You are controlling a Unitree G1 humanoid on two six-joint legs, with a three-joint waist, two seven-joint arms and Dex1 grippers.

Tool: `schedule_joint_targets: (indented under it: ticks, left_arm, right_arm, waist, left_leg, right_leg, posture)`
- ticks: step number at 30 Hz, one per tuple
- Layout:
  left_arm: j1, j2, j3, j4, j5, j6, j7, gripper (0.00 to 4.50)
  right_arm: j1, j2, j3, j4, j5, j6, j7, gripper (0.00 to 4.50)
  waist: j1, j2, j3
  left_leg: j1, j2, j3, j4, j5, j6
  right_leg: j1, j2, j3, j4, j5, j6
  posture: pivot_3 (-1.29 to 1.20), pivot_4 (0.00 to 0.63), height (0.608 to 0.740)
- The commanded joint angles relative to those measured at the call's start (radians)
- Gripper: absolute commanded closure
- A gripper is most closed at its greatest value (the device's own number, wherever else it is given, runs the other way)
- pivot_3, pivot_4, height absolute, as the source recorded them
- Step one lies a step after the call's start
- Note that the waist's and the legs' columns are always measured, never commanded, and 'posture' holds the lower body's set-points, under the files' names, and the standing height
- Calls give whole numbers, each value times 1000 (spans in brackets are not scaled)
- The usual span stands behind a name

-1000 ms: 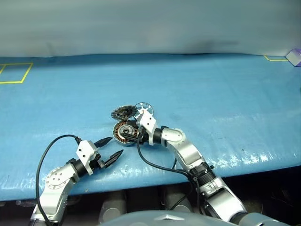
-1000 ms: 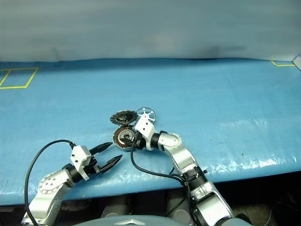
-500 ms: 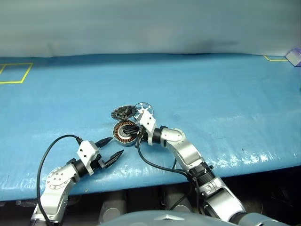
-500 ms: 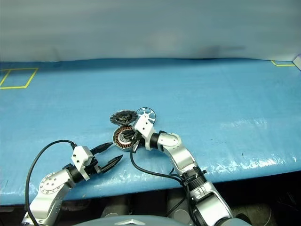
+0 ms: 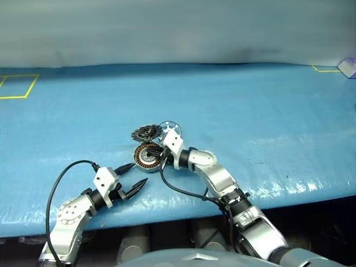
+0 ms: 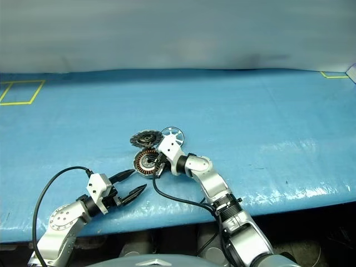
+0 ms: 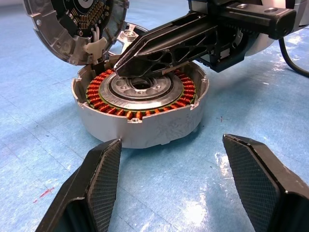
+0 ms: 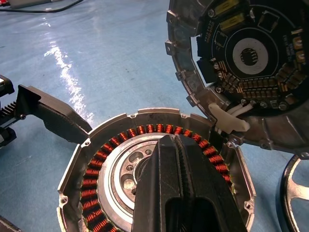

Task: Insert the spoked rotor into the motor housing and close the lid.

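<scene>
The motor housing (image 5: 147, 156) lies on the blue table with its copper windings facing up. My right gripper (image 8: 171, 141) is shut, with nothing between its fingers, and its tips are over the housing's grey centre (image 7: 140, 87). The lid (image 5: 146, 132) leans tilted just behind the housing, its circuit face (image 8: 251, 58) turned toward it, and a white connector joins the two. The spoked rotor (image 6: 173, 132) lies flat right of the lid, behind my right wrist. My left gripper (image 5: 139, 172) stands open a short way in front of the housing, its fingers (image 7: 96, 179) apart from it.
Yellow tape squares mark the table (image 5: 250, 111) at the far left (image 5: 16, 83) and far right (image 5: 325, 69). A pale box (image 5: 349, 67) sits at the right edge. The table's front edge runs just below my left gripper. Black cables trail from both wrists.
My right gripper's fingers have closed together over the housing's centre. The left arm, the lid and the rotor have stayed put.
</scene>
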Motion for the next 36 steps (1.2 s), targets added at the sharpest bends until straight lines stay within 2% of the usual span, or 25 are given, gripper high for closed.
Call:
schedule_joint_targets:
  ticks: [1, 10, 27, 30, 36]
  left_arm:
    - [3, -7, -3, -16, 1, -9, 5, 827]
    - [12, -8, -3, -17, 3, -14, 13, 827]
    - [16, -11, -9, -25, 1, -10, 13, 827]
    - [14, -13, -10, -25, 2, -10, 15, 827]
    - [17, -17, -9, -25, 4, -12, 17, 827]
  right_arm:
    - [-7, 4, 1, -3, -1, -7, 10, 4451]
    - [-2, -48, 103, 3, -101, 69, 35, 4451]
    - [1, -64, 146, -33, -179, 163, -6, 4451]
    - [2, -59, 125, -48, -174, 137, -34, 4451]
    - [24, -26, 24, -176, -54, 76, -31, 4451]
  waist:
    - [0, 0, 0]
    - [-6, 1, -2]
    - [-13, 3, -13]
    - [-12, 3, -13]
    - [-10, 3, -12]
  left_leg:
    - [0, 0, 0, 0, 0, 0]
    - [1, 0, 0, 0, 0, 0]
    - [5, 0, 0, 0, 0, 0]
    - [5, 0, 0, 0, 0, 0]
    - [2, 0, 0, 0, 0, 0]
  right_leg:
    - [0, 0, 0, 0, 0, 0]
    - [1, 0, 0, 0, 0, 0]
    - [4, 0, 0, 0, 0, 0]
    - [4, 0, 0, 0, 0, 0]
    - [2, 0, 0, 0, 0, 0]
  posture:
    - [0, 150, 740]
    - [0, 150, 740]
    - [0, 150, 740]
    - [0, 150, 740]
    - [0, 150, 740]
